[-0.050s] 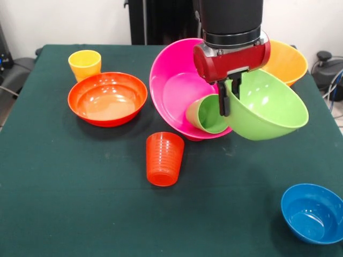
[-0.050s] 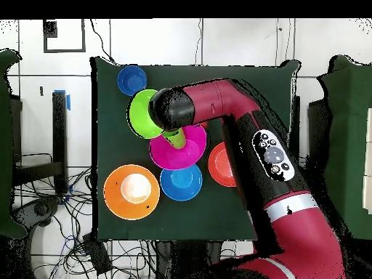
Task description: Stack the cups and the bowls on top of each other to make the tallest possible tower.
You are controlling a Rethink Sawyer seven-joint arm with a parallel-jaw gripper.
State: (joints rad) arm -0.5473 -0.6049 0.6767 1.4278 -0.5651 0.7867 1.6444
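Note:
My gripper [image 1: 230,93] is shut on the left rim of the lime green bowl [image 1: 265,107], which hangs tilted above the table. Just left of it the large pink bowl [image 1: 179,85] stands tipped on its side, with the light green cup [image 1: 206,114] lying in its mouth. An orange-red ribbed cup [image 1: 164,159] stands in front of the pink bowl. From above, the lime green bowl [image 2: 147,115] overlaps the pink bowl [image 2: 178,147], and the arm's wrist hides the gripper.
At the far left a yellow cup [image 1: 84,63] stands behind a wide red-orange bowl [image 1: 107,99]. The yellow-orange bowl [image 1: 288,61] is behind the gripper. A small dark blue bowl [image 1: 312,213] sits near right. A medium blue bowl [image 2: 181,182] shows only from overhead.

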